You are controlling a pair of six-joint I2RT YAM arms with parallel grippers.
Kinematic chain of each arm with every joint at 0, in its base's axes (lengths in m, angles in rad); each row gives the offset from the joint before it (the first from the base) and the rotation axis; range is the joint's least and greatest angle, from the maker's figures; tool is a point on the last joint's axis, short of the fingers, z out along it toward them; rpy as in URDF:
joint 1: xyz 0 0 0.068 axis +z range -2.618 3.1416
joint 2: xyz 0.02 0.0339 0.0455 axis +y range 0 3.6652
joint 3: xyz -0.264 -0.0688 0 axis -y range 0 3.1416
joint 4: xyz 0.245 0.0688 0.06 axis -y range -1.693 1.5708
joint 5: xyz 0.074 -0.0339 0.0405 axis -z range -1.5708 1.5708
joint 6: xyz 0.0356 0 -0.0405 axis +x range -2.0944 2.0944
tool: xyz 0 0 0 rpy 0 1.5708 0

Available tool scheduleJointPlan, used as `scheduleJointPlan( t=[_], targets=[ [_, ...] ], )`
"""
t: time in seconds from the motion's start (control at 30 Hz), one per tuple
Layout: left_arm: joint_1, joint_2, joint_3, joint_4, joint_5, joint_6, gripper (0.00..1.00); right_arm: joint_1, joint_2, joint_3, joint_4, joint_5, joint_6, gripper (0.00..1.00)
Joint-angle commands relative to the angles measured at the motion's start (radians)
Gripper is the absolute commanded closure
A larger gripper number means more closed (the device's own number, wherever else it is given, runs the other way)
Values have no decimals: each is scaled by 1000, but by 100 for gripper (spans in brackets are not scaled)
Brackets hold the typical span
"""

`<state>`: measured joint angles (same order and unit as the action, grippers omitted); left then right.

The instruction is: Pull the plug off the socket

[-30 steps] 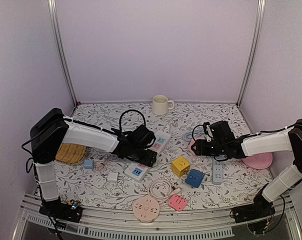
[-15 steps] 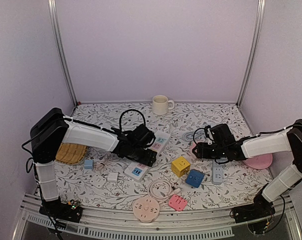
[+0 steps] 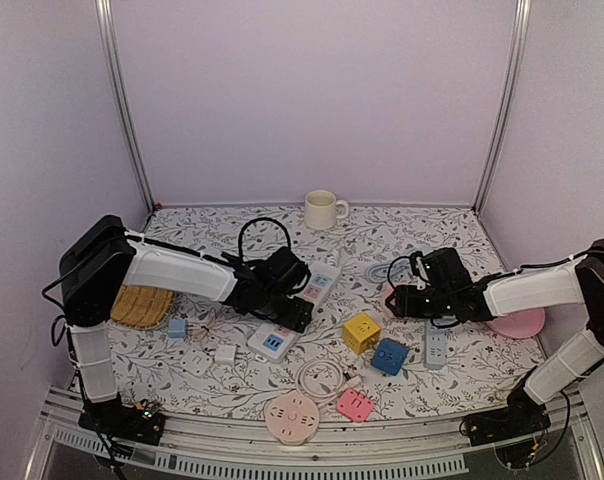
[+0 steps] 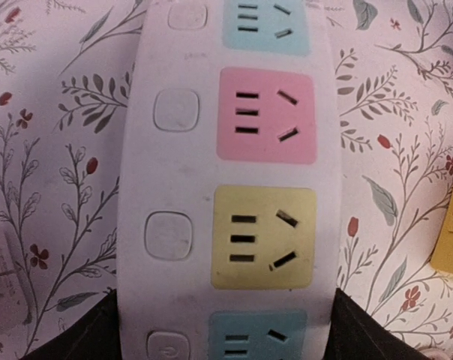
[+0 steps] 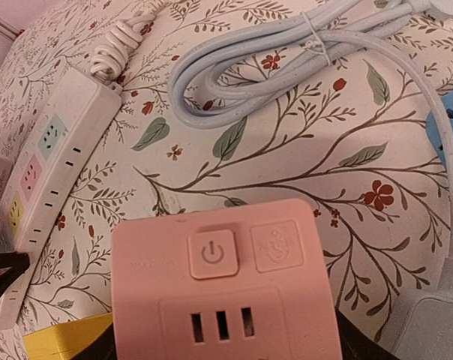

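A white power strip (image 4: 226,172) with blue, pink and yellow sockets lies on the flowered table; no plug sits in the sockets that show. My left gripper (image 4: 223,334) is shut on its sides, with a black finger at each lower edge. In the top view the left gripper (image 3: 294,305) is at the middle of the strip (image 3: 325,278). My right gripper (image 5: 226,341) is shut on a pink socket cube (image 5: 223,292) with a power button. In the top view the right gripper (image 3: 397,298) is to the right of the strip. A plug is not clearly visible.
A pale blue coiled cable (image 5: 286,75) lies beyond the pink cube. A yellow cube (image 3: 361,332), blue cube (image 3: 389,356), grey strip (image 3: 434,345), white cable coil (image 3: 320,378), round pink socket (image 3: 291,417) and pink plate (image 3: 517,322) lie nearby. A mug (image 3: 322,210) stands at the back.
My right gripper has barely moved with the pink cube. The left arm and the power strip have not visibly moved.
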<state>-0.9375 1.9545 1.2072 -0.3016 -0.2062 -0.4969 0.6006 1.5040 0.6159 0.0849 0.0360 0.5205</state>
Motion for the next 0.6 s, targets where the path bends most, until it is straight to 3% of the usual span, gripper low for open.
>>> scheduleJointPlan(
  t=[0.0, 0.3, 0.57],
  targets=[
    [12, -60, 19, -15, -5, 9, 28, -5, -49, -16, -9, 13, 10, 31],
    [5, -86, 22, -13, -5, 9, 13, -5, -106, -39, -27, 31, 11, 1],
    [-6, -127, 11, -13, -23, -1, 3, -5, -167, -38, -67, 61, 11, 1]
  ],
)
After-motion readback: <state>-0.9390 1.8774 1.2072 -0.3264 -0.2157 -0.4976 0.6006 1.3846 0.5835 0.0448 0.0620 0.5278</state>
